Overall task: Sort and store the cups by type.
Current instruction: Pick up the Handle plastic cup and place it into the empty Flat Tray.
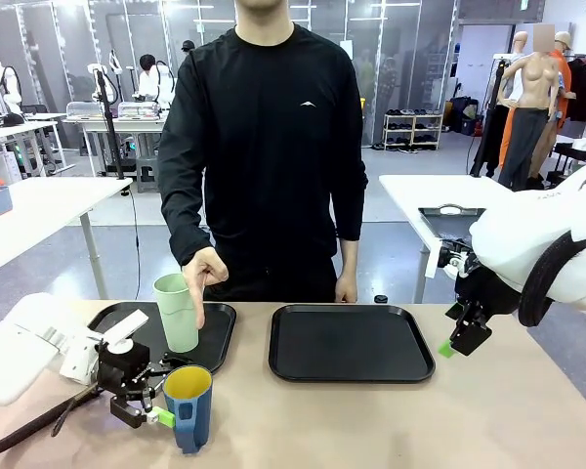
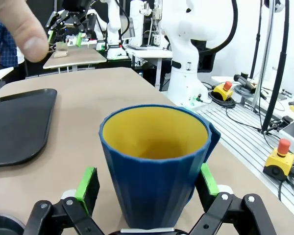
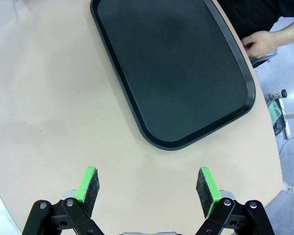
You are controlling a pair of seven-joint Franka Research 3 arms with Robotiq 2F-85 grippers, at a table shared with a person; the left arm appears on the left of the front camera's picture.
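Step in hand, by my judgement: pickup of the blue mug (image 1: 188,407), which stands on the bare tabletop (image 1: 371,420) just in front of the left tray (image 1: 215,337), toward the robot. The left gripper (image 1: 146,396) brackets the mug with its jaws spread – in the left wrist view the green pads (image 2: 87,187) sit either side of the faceted wall, the near one close against it, the far one with a slight gap, so the hold is not yet made. The mint-green tumbler (image 1: 177,313) stands upright on the left tray, the person's hand (image 1: 204,272) resting at its rim. The right tray (image 1: 352,342) lies beside the left tray and is bare; the right gripper (image 1: 461,344) hangs released past its outer edge. Next move calls for closing squarely on the mug's body, clear of the handle (image 2: 213,142), then lifting – presumably to the right tray. Mug: ribbed, matt blue, yellow inside, tapering. Tumbler: smooth, tall, handleless plastic. Trays: black, shallow-rimmed, rounded corners.
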